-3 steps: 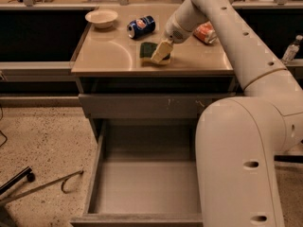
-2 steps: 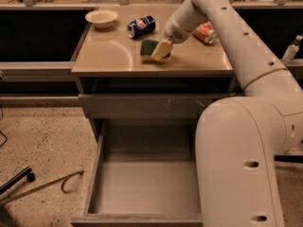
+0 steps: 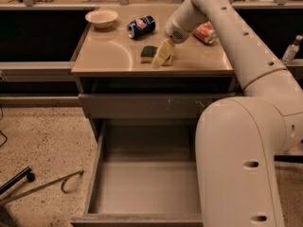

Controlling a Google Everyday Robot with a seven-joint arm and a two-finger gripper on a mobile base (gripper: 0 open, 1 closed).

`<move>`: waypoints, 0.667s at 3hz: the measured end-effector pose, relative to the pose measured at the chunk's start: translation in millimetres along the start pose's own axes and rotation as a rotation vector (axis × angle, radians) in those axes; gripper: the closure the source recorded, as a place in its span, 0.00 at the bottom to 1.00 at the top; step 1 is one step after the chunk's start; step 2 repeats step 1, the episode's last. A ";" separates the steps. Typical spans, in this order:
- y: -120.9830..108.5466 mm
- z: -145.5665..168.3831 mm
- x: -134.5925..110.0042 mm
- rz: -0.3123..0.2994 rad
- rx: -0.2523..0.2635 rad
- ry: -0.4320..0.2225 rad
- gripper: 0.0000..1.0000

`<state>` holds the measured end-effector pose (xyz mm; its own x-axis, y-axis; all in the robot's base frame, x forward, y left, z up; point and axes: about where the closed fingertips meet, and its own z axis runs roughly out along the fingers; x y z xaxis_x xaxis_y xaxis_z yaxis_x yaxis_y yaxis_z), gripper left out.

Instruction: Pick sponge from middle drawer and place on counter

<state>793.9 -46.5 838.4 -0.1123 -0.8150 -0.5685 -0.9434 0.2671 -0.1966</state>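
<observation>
The sponge, dark green on top with a yellow body, lies on the beige counter near its front edge. My gripper reaches down from the right and is at the sponge's right end, touching or just over it. The middle drawer is pulled out below, and its flat grey bottom is bare. Above it is a closed grey drawer front with pale scratch marks.
On the counter behind the sponge are a white bowl, a blue can on its side and a red crumpled can. My arm's bulky lower body covers the drawer's right side. A bottle stands at right. A cable lies on the floor at left.
</observation>
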 end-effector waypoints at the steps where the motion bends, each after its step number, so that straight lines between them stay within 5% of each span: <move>1: 0.0 0.0 0.0 0.000 0.000 0.000 0.00; 2: 0.0 0.0 0.0 0.000 0.000 0.000 0.00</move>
